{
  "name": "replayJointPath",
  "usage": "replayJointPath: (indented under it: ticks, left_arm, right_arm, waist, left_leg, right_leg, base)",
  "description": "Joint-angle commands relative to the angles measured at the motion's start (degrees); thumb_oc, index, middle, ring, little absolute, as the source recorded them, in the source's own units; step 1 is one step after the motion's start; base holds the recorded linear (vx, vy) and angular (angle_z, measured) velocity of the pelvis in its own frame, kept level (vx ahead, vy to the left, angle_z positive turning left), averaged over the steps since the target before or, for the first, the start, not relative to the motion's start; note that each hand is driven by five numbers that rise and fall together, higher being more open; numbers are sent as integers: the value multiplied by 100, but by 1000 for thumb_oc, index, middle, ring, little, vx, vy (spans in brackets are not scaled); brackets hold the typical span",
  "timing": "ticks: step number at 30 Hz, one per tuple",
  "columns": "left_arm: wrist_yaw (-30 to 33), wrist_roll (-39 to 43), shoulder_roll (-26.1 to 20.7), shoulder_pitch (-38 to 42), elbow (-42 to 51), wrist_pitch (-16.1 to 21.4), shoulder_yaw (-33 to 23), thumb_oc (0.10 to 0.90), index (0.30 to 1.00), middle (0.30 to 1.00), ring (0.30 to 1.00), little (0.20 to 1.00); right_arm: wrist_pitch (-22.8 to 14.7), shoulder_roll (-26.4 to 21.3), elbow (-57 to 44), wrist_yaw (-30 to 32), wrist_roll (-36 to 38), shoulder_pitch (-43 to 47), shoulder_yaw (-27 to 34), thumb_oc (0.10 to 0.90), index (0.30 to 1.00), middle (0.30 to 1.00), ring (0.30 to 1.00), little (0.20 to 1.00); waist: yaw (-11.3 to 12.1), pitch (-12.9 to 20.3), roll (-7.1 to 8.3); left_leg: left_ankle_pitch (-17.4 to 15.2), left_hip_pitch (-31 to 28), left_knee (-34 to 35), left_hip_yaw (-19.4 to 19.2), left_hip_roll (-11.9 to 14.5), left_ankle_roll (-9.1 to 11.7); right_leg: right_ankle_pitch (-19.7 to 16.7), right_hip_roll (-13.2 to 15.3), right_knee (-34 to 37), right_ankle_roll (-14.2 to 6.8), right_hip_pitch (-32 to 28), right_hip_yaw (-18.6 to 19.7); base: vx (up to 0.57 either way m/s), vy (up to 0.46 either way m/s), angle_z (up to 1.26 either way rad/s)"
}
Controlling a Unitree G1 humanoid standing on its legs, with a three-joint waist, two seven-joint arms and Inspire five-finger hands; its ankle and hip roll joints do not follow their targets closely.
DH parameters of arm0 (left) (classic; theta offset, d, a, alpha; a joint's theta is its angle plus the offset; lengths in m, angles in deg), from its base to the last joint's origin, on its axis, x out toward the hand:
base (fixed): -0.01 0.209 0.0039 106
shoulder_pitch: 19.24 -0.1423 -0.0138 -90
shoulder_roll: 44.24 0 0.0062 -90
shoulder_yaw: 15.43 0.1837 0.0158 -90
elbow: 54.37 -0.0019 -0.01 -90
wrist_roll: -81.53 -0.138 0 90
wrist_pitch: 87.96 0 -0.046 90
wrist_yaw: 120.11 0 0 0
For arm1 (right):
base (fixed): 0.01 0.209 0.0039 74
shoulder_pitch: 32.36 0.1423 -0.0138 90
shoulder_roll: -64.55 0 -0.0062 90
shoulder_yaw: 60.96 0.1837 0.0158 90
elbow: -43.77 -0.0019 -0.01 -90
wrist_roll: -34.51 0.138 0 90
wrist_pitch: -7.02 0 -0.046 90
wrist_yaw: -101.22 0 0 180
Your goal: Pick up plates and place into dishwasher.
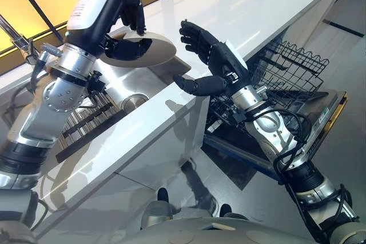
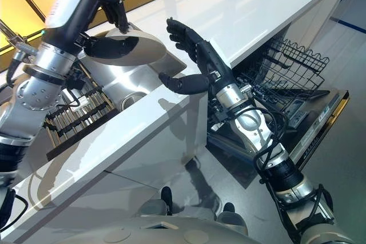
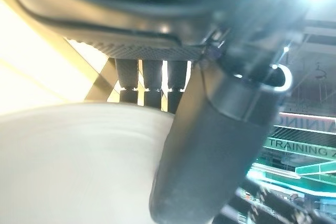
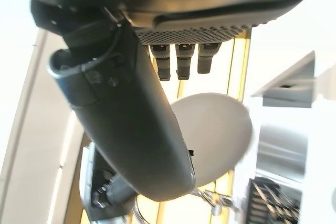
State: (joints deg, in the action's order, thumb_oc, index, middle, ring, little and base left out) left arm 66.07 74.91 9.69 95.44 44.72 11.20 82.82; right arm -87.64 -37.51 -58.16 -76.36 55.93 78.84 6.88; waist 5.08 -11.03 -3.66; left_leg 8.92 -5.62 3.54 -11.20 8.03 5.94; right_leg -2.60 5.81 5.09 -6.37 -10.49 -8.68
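A pale grey plate (image 1: 153, 50) hangs above the sink, held flat and slightly tilted. My left hand (image 1: 120, 7) grips its far rim, with fingers curled behind it and the thumb (image 3: 210, 150) across the plate's upper face. In the left wrist view the plate (image 3: 79, 161) is pressed against that thumb. Just off the plate's right edge, my right hand (image 1: 220, 55) is open, fingers spread upward and thumb reaching toward the sink, not touching the plate. The right wrist view shows the plate (image 4: 215, 135) beyond the straight fingers. The dishwasher (image 1: 320, 107) is open at the right, its black wire rack (image 1: 291, 64) pulled out.
A steel sink (image 1: 134, 92) with a round drain is set into the long white counter (image 1: 240, 4). A dark slatted rack (image 1: 86, 124) lies in the sink's left part. A faucet (image 1: 17, 41) stands at the far left. The lowered dishwasher door blocks the floor on the right.
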Motion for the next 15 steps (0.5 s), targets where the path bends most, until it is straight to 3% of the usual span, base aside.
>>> replayJointPath:
  ticks: [1, 9, 10, 11, 12, 13, 15]
  left_arm:
    - [139, 412, 53, 561, 245, 123, -91, 100, 300, 300, 300, 200]
    - [41, 593, 375, 562, 391, 224, 115, 100, 300, 300, 300, 200]
    - [35, 587, 405, 603, 433, 234, 148, 100, 300, 300, 300, 200]
    - [52, 558, 418, 624, 451, 229, 167, 100, 300, 300, 300, 200]
    - [67, 529, 428, 647, 461, 236, 191, 100, 300, 300, 300, 200]
    - [89, 517, 438, 689, 471, 248, 229, 100, 300, 300, 300, 200]
    - [170, 483, 403, 799, 515, 231, 292, 100, 300, 300, 300, 200]
  right_arm:
    - [-259, 344, -573, 214, 166, 734, 32, 800, 900, 900, 900, 900]
    - [-16, 465, -438, 185, 486, 618, -78, 800, 900, 900, 900, 900]
    - [40, 479, -374, 169, 590, 589, -104, 424, 578, 578, 578, 524]
    - [76, 493, -348, 152, 638, 571, -119, 298, 469, 469, 469, 398]
    - [107, 495, -320, 131, 686, 554, -133, 226, 408, 408, 408, 326]
    - [117, 484, -269, 110, 722, 529, -153, 100, 300, 300, 300, 200]
    - [90, 466, -201, 117, 697, 504, -172, 100, 300, 300, 300, 200]
  waist:
    - [-124, 521, 161]
    - [-175, 541, 170]
    - [-185, 545, 176]
    - [-193, 545, 176]
    - [-201, 544, 180]
    - [-218, 546, 186]
    - [-238, 558, 192]
  left_leg:
    - [17, 1086, -162, -176, -573, 15]
    - [81, 1089, -114, -199, -545, 9]
    - [96, 1091, -102, -212, -539, 6]
    - [101, 1089, -96, -218, -536, 7]
    - [105, 1087, -88, -225, -534, 5]
    - [112, 1082, -76, -238, -527, 1]
    - [132, 1090, -60, -257, -524, -1]
  right_leg:
    - [637, -953, -394, 541, 13, -99]
    - [623, -969, -409, 546, 25, -49]
    - [625, -970, -415, 548, 25, -50]
    - [625, -971, -419, 549, 25, -47]
    - [626, -971, -421, 549, 27, -44]
    - [627, -971, -427, 551, 30, -41]
    - [628, -975, -431, 553, 33, -29]
  base:
    - [0, 0, 0]
    - [8, 2, 0]
    - [0, 0, 0]
    - [0, 0, 0]
    - [0, 0, 0]
    - [0, 0, 0]
    - [0, 0, 0]
